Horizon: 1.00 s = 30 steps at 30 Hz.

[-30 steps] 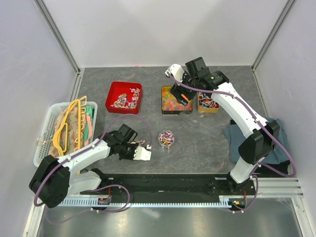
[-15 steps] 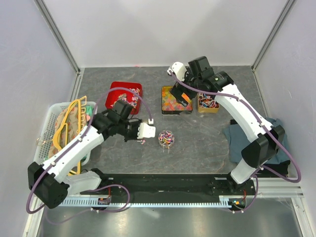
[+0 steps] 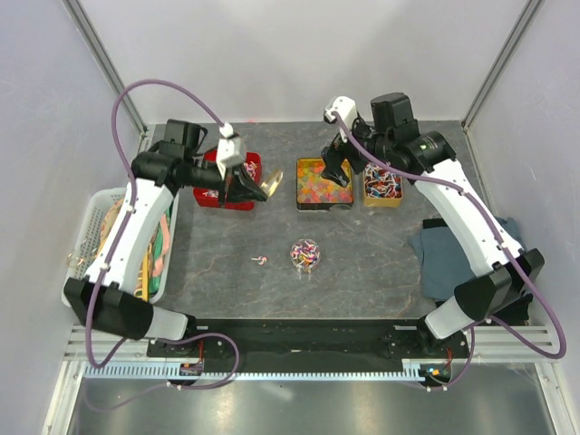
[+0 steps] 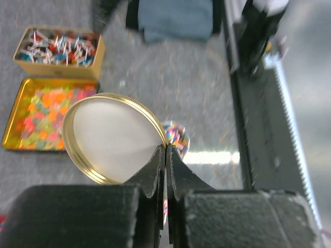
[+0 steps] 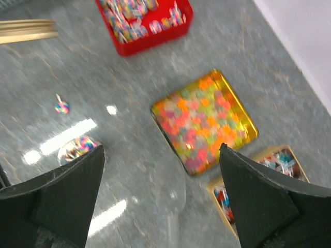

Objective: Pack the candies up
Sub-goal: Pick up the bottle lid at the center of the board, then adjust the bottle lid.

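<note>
Three lots of candies show from above. One heap fills the red tray [image 3: 231, 178], more sit in the small box [image 3: 381, 189], and a few are in the little jar [image 3: 304, 255] mid-tabletop [image 3: 381, 263]. A stray candy [image 3: 260, 261] lies just beside the jar. My left hand [image 3: 246, 188] hangs over the red tray's near edge, and my right hand [image 3: 337, 172] is above the gold tin [image 3: 319, 184] of gummy sweets.

The left wrist view shows the left hand [image 4: 165, 150] pinched tight on the rim of a gold lid [image 4: 114, 137]. The jar [image 4: 178, 140] peeks out behind the lid.

From the right wrist, I see the right hand [image 5: 163, 206] spread wide and carrying nothing. The gold tin [image 5: 204, 121] is below it and the red tray [image 5: 142, 20] is well apart at the top. The stray candy [image 5: 62, 107] lies near the jar [image 5: 77, 147].

I judge each sweet to be very light, with a hard centre under a crinkly, slick wrapper, so it could squirt out of a fast squeeze. I would close gently across the fat head, not on the thin stick, which would likely slip or twist. The loose one on bare tabletop looks like the cleanest pick.
</note>
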Available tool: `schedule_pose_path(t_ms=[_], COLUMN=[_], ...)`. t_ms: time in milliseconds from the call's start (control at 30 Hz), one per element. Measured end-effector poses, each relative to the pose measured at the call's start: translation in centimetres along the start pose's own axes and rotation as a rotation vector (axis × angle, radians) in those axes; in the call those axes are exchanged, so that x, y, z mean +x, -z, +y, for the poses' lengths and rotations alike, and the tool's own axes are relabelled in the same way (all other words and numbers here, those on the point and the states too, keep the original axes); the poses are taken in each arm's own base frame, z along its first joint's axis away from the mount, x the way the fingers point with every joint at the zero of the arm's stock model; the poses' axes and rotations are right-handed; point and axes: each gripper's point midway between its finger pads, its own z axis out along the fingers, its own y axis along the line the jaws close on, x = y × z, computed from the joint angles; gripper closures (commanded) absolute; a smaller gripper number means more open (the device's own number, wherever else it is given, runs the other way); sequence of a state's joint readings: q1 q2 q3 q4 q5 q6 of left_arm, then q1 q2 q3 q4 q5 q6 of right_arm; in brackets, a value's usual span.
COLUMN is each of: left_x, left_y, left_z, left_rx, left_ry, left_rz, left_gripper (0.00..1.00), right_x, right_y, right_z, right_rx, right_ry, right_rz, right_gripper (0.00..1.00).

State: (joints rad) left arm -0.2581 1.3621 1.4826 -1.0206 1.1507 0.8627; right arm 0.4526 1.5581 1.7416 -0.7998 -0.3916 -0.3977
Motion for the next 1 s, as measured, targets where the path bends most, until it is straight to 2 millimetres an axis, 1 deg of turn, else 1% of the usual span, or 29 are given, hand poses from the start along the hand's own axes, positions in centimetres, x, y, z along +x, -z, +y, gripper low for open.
schedule_pose_path(t_ms=[33,133,300,367,433,567,633,667,733,800,833,1000], left_x=[-0.5,-2.3,-3.0,-3.0,-3.3,-3.7,-3.8,-3.9,-4.1,-4.7,-4.9,-6.9], left_y=[0.2,0.9,1.0,0.8,0.6,0.4,0.3,0.2,0.1,0.0,0.0,-0.3], left_z=[0.4,2.7,6.3,7.3,8.4,10.3,10.8,11.0,11.4,11.7,11.8,11.6], left_rx=[0.012,0.052,0.090,0.105,0.117,0.132,0.138,0.139,0.143,0.147,0.149,0.165], left_ry=[0.028,0.141,0.292,0.352,0.403,0.486,0.514,0.524,0.542,0.549,0.548,0.524], left_rz=[-0.033,-0.134,-0.188,-0.193,-0.198,-0.203,-0.203,-0.203,-0.203,-0.203,-0.204,-0.209], left_gripper=[0.98,0.98,0.98,0.98,0.98,0.98,0.98,0.98,0.98,0.98,0.98,0.98], right_x=[-0.4,-2.5,-5.4,-5.8,-5.3,-3.5,-2.9,-2.2,-1.1,-0.5,-0.5,-1.8], right_y=[0.1,0.8,2.0,1.9,1.4,-0.2,-1.0,-1.5,-2.4,-3.4,-3.7,-6.3], right_z=[0.2,0.8,1.9,2.2,2.5,3.3,3.4,3.3,3.1,2.8,2.6,1.6], right_rx=[-0.012,-0.056,-0.133,-0.142,-0.134,-0.101,-0.089,-0.083,-0.067,-0.051,-0.045,-0.028], right_ry=[-0.004,-0.020,-0.052,-0.040,-0.002,0.103,0.154,0.172,0.187,0.187,0.187,0.172], right_rz=[-0.018,-0.118,-0.244,-0.267,-0.264,-0.211,-0.208,-0.200,-0.191,-0.193,-0.200,-0.257], right_gripper=[0.02,0.02,0.02,0.02,0.02,0.02,0.02,0.02,0.02,0.02,0.02,0.02])
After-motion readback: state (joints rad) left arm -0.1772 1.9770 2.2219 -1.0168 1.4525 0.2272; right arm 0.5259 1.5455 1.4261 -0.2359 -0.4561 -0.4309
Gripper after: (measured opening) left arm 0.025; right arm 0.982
